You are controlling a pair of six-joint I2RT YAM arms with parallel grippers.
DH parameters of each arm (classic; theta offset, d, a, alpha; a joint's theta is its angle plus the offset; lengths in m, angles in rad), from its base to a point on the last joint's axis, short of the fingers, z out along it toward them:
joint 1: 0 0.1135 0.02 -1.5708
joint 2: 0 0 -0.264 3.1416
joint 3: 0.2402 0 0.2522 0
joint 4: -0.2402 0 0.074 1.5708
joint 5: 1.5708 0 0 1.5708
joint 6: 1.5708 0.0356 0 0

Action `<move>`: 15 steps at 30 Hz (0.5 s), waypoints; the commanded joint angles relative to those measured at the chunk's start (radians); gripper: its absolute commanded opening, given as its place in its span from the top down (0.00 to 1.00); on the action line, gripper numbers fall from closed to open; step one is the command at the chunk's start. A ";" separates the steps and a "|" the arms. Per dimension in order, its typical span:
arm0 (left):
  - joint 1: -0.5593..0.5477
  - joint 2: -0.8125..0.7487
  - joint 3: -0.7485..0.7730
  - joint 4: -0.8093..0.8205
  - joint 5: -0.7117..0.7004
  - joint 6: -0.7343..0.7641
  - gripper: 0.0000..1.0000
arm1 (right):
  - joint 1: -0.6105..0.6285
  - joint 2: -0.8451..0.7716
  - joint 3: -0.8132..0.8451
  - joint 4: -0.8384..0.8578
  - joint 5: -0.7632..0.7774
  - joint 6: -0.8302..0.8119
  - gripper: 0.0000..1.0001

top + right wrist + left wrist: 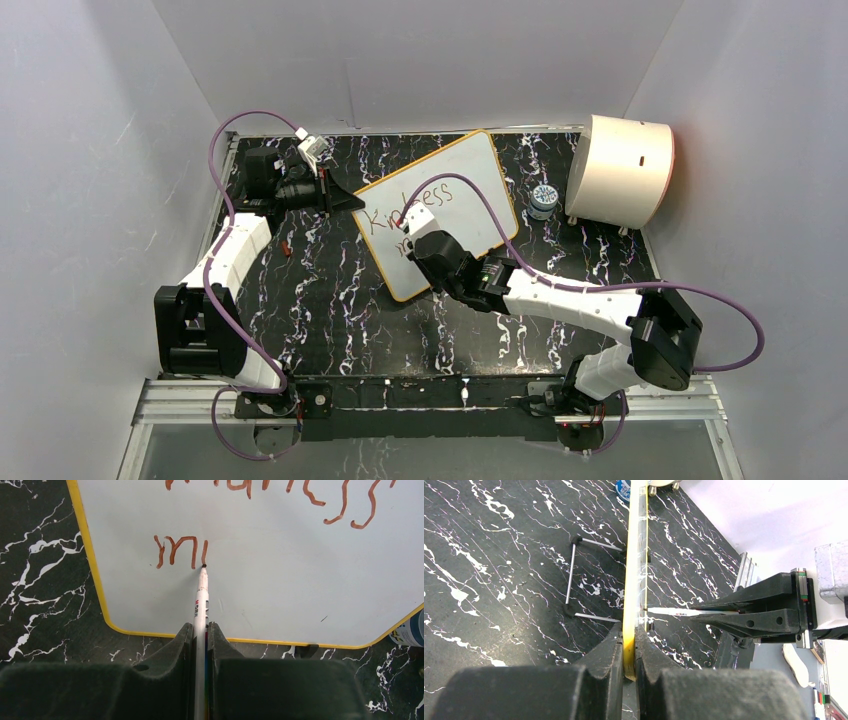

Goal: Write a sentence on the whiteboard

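Top external: the whiteboard (470, 160) sits mid-surface toward 12 o'clock, turned with its long side running from 8 to 2 o'clock. The surface (330, 300) is a black marbled mat. A cream drum (620, 170) with an orange edge is at 2 o'clock, well apart from the board. A small jar (544, 200) with a blue label stands between them, just beside the board's 3 o'clock corner. A tiny red bit (285, 245) lies at 9 o'clock near the left arm, too small to identify.

The right hand (420, 250) and its purple cable (480, 195) lie over the board. They cover the middle of the sentence (385, 218), so only "Kin" and "ess" read there, and the second line is partly hidden.

Right wrist: the hand is clamped together on a white marker (201, 600). The marker tip touches the board at the foot of the last red stroke. The second line shows an "m" plus one more stroke. The top line is cut off by the upper frame edge.

Left wrist: the left hand (629, 635) is pinched shut on the board's yellow rim at 6 o'clock, with the board seen edge-on. A wire stand (570, 575) shows at 10 o'clock on the board's back side; its contact with the board is unclear. The jar is cut off at 12 o'clock, and its label is unreadable.
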 commanded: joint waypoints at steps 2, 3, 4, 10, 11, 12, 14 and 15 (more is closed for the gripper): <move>-0.040 0.042 -0.035 -0.124 -0.041 0.079 1.00 | -0.007 -0.028 -0.004 -0.010 0.031 0.000 1.00; -0.040 0.043 -0.036 -0.124 -0.041 0.079 1.00 | -0.007 -0.028 -0.003 -0.010 0.035 0.000 1.00; -0.040 0.043 -0.035 -0.124 -0.042 0.079 1.00 | -0.008 -0.029 -0.003 -0.007 0.039 0.000 1.00; -0.040 0.045 -0.035 -0.125 -0.039 0.079 1.00 | -0.016 -0.032 -0.009 0.027 0.058 0.004 1.00; -0.040 0.045 -0.035 -0.125 -0.039 0.079 1.00 | -0.017 -0.031 -0.009 0.035 0.060 0.002 1.00; -0.040 0.045 -0.035 -0.125 -0.039 0.079 1.00 | -0.019 -0.031 -0.011 0.044 0.061 0.001 1.00; -0.040 0.045 -0.035 -0.125 -0.040 0.079 1.00 | -0.022 -0.030 -0.009 0.062 0.060 0.000 1.00; -0.040 0.045 -0.035 -0.123 -0.039 0.079 1.00 | -0.023 -0.029 -0.009 0.068 0.059 -0.004 1.00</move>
